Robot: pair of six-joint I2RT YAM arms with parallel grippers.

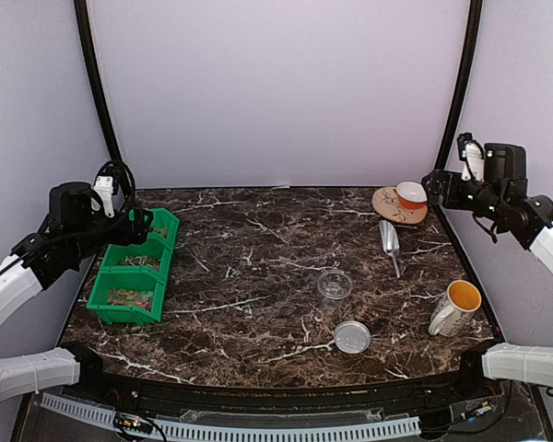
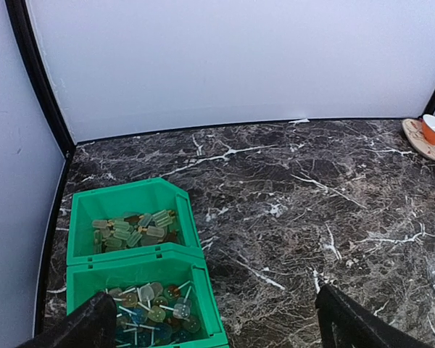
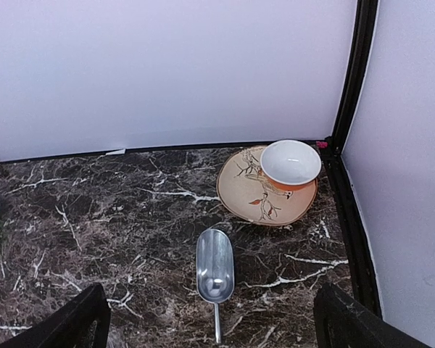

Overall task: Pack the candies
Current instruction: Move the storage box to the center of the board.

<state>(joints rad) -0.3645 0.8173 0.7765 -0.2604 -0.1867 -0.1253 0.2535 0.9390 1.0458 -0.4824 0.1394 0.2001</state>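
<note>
The left gripper (image 2: pixel 217 319) and right gripper (image 3: pixel 210 317) hang with jaws spread wide, holding nothing. The candies (image 2: pixel 134 230) lie in bins (image 2: pixel 130 190) below the left jaws, toward their left finger. The scoop (image 3: pixel 214 264) lies just ahead of the right jaws, centred between them. Its thin handle could twist in a pinch, and the small candies could spill past the narrow jar (image 1: pixel 334 284).

Soft, even light fills all three views, bright on the pale walls (image 1: pixel 276 92) and dimmer on the dark marble table (image 1: pixel 258 276). Shadows are faint and short. The metal scoop (image 3: pixel 214 264) shows mild glare. In the left wrist view the fingers (image 2: pixel 80 326) blur slightly at the near edge.
</note>
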